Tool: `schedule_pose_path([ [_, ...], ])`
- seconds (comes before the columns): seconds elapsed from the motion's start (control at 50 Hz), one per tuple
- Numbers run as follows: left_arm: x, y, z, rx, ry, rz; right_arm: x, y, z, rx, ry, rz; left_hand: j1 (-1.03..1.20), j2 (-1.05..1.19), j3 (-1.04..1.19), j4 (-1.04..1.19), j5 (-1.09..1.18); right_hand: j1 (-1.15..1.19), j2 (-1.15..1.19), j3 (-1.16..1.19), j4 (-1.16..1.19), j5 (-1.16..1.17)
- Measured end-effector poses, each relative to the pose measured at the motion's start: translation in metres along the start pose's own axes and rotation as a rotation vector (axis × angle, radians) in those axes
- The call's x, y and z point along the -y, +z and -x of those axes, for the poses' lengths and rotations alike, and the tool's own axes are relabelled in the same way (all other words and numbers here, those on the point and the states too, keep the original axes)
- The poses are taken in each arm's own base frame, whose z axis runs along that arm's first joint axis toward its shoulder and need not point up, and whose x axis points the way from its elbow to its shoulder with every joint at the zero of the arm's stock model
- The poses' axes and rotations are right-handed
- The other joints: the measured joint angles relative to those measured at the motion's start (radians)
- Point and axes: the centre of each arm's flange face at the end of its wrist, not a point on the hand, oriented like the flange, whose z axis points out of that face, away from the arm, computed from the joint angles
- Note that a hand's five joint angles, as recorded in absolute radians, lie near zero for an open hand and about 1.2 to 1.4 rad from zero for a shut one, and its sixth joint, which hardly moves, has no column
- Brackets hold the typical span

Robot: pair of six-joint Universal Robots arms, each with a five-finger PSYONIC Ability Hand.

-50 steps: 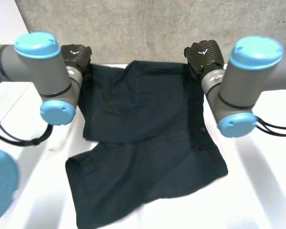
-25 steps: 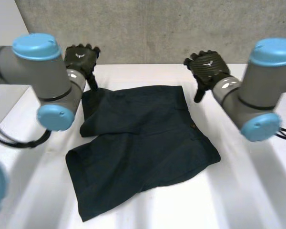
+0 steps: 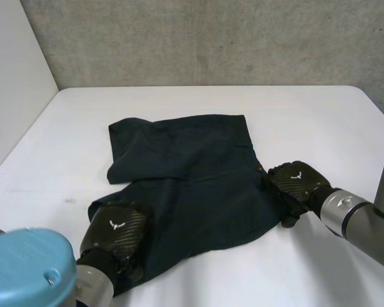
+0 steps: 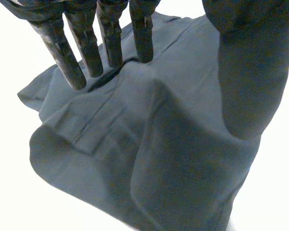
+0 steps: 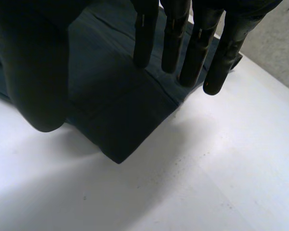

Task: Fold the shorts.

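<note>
**Both hands were at the shorts with straight fingers**

You had the dark shorts (image 3: pixel 192 179) lying in the middle of the white table (image 3: pixel 320 109). The far part was spread out to the far left. The near part lay flat and stuck out to the near left.

Your left hand (image 3: pixel 115 233) was on the near left corner of the shorts. From the left wrist you could see its fingers (image 4: pixel 70 53) straight and a little apart, with the tips down by the cloth. Its thumb (image 4: pixel 248 82) stood wide away from them. The cloth made a soft bump under the palm, between the thumb and the fingers. The hand was not squeezing it.

Your right hand (image 3: pixel 294 185) was at the right edge of the shorts, by the near right corner. From the right wrist you could see its fingers straight and side by side, pointing down over that corner. Its thumb was far from them, over the cloth. You could not tell if the tips touched the cloth. This hand held nothing.

A grey wall (image 3: pixel 211 38) stood behind the far side of the table.
</note>
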Motion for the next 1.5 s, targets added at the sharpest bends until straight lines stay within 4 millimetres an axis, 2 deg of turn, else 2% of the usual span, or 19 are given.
schedule_pose_path([
  [0.08, -0.011, 0.005, -0.001, 0.050, 0.007, 0.004, -0.005, 0.004, 0.001, -0.019, -0.013, -0.028, 0.000, 0.003, 0.001, 0.000, 0.002, 0.019, 0.030, 0.031, 0.027, 0.026],
  [0.16, -0.016, 0.009, -0.002, 0.068, 0.012, 0.013, -0.010, 0.009, 0.002, -0.024, -0.017, -0.040, 0.002, 0.009, 0.008, 0.007, 0.006, 0.266, 0.342, 0.336, 0.332, 0.314],
  [0.24, -0.020, 0.012, -0.003, 0.072, 0.016, 0.023, -0.013, 0.013, 0.004, -0.022, -0.021, -0.043, 0.034, 0.032, 0.035, 0.033, 0.032, 0.266, 0.342, 0.336, 0.332, 0.314],
  [0.26, -0.021, 0.014, -0.003, 0.072, 0.018, 0.027, -0.014, 0.014, 0.005, -0.021, -0.022, -0.045, 0.034, 0.032, 0.035, 0.033, 0.032, 0.498, 0.681, 0.666, 0.683, 0.648],
  [0.28, -0.022, 0.015, -0.004, 0.072, 0.021, 0.033, -0.014, 0.014, 0.005, -0.022, -0.022, -0.046, 0.115, 0.107, 0.107, 0.108, 0.105, 0.502, 0.685, 0.672, 0.692, 0.657],
  [0.48, -0.027, 0.011, -0.007, 0.058, 0.038, 0.050, -0.012, 0.015, 0.001, -0.047, -0.029, -0.056, 0.138, 0.136, 0.135, 0.140, 0.137, 0.503, 0.685, 0.673, 0.696, 0.665],
  [0.62, -0.016, 0.000, -0.008, 0.055, 0.030, -0.002, -0.015, 0.014, 0.001, -0.048, -0.022, -0.041, 0.138, 0.140, 0.139, 0.140, 0.139, 0.503, 0.685, 0.673, 0.696, 0.665],
  [0.74, -0.011, -0.006, -0.007, 0.053, 0.025, -0.026, -0.016, 0.013, 0.002, -0.047, -0.018, -0.038, 0.238, 0.224, 0.223, 0.224, 0.217, 0.503, 0.685, 0.673, 0.696, 0.665],
  [0.94, -0.022, -0.014, -0.015, 0.011, 0.064, 0.001, -0.016, 0.013, 0.002, -0.045, -0.016, -0.040, 0.335, 0.329, 0.331, 0.327, 0.316, 0.503, 0.685, 0.673, 0.696, 0.665],
  [1.08, -0.031, -0.013, -0.020, -0.002, 0.087, 0.033, -0.016, 0.013, 0.002, -0.045, -0.016, -0.039, 0.295, 0.293, 0.297, 0.283, 0.287, 0.503, 0.685, 0.673, 0.696, 0.664],
  [1.14, -0.035, -0.010, -0.022, -0.004, 0.095, 0.051, -0.016, 0.013, 0.002, -0.045, -0.016, -0.039, 0.177, 0.171, 0.175, 0.164, 0.159, 0.503, 0.685, 0.673, 0.697, 0.664],
  [1.5, -0.044, 0.003, -0.024, 0.007, 0.106, 0.088, -0.016, 0.013, 0.001, -0.046, -0.015, -0.039, 0.178, 0.164, 0.171, 0.159, 0.157, 0.503, 0.685, 0.673, 0.697, 0.664],
])
